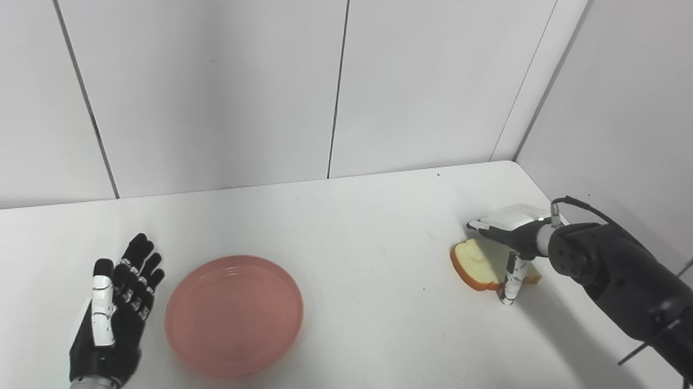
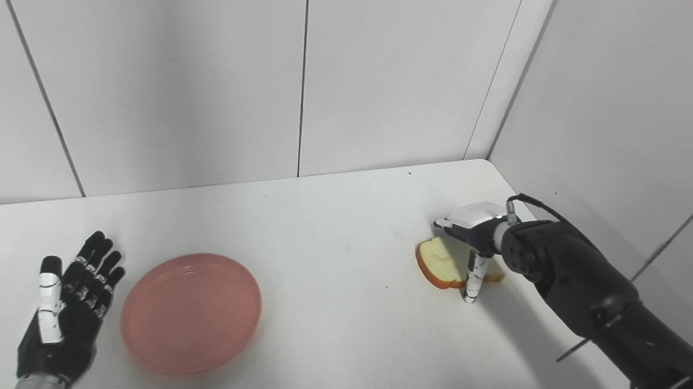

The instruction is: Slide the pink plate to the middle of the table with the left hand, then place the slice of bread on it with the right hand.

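While the pink plate (image 1: 234, 315) lay flat on the white tabletop (image 1: 368, 237), the left hand (image 1: 112, 312) rested just to its left, palm up, fingers spread and holding nothing. Well to the right of the plate, the slice of bread (image 1: 478, 264) sat tilted beneath the right hand (image 1: 510, 241), whose fingers curled over it, thumb planted at its near edge.

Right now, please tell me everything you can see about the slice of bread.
The slice of bread has a pale crumb and an orange-brown crust. It looks tilted, its left edge raised off the white table, at the right side near the wall corner. The right hand is over it, a finger in front of it reaching down to the table. It is far from the pink plate.
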`<action>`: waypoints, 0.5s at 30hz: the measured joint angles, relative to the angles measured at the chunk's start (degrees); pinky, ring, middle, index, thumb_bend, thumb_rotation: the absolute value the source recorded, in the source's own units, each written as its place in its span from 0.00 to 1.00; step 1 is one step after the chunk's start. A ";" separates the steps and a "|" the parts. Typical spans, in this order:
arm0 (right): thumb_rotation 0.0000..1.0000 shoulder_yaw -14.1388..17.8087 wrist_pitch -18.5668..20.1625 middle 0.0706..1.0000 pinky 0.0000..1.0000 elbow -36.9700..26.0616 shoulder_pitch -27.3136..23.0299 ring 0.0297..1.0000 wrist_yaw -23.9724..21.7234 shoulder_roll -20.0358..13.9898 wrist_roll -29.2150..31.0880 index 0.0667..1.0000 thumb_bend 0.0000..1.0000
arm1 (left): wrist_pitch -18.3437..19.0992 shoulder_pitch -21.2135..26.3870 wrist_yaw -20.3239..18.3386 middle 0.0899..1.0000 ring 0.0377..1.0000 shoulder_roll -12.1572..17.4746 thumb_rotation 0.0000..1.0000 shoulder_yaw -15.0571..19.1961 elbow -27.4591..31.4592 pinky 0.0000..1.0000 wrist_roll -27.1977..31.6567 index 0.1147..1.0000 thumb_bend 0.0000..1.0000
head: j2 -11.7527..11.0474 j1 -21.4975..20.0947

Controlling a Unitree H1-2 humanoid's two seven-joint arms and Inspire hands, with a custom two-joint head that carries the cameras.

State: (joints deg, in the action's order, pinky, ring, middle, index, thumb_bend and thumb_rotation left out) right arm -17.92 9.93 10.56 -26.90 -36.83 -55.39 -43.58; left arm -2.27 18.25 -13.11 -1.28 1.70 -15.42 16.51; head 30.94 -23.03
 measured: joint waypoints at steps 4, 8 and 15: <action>0.13 0.78 -0.69 0.98 1.00 1.72 -0.01 1.00 3.22 0.88 0.15 0.92 0.89 | 0.02 -0.04 -0.01 0.98 0.99 -0.02 0.99 -0.02 0.04 1.00 0.00 0.90 0.69 | -0.09 -0.09; 0.04 2.94 -3.31 0.87 0.87 2.74 1.16 0.89 8.08 1.86 1.29 0.80 0.84 | 0.02 -0.05 -0.02 0.98 0.98 -0.02 0.98 -0.01 0.04 1.00 0.01 0.90 0.69 | -0.09 0.00; 0.00 6.44 -11.16 0.44 0.39 7.12 2.70 0.45 20.93 3.52 2.63 0.50 0.53 | -0.04 -0.06 -0.09 0.98 0.98 -0.01 0.97 0.23 -0.05 1.00 0.05 0.90 0.69 | 0.00 -0.26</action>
State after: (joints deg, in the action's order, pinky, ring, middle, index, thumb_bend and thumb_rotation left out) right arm -11.49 -1.23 17.69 -24.20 -15.90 -51.88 -40.95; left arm -2.31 18.19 -13.20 -1.30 1.93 -15.47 16.56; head 30.94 -23.29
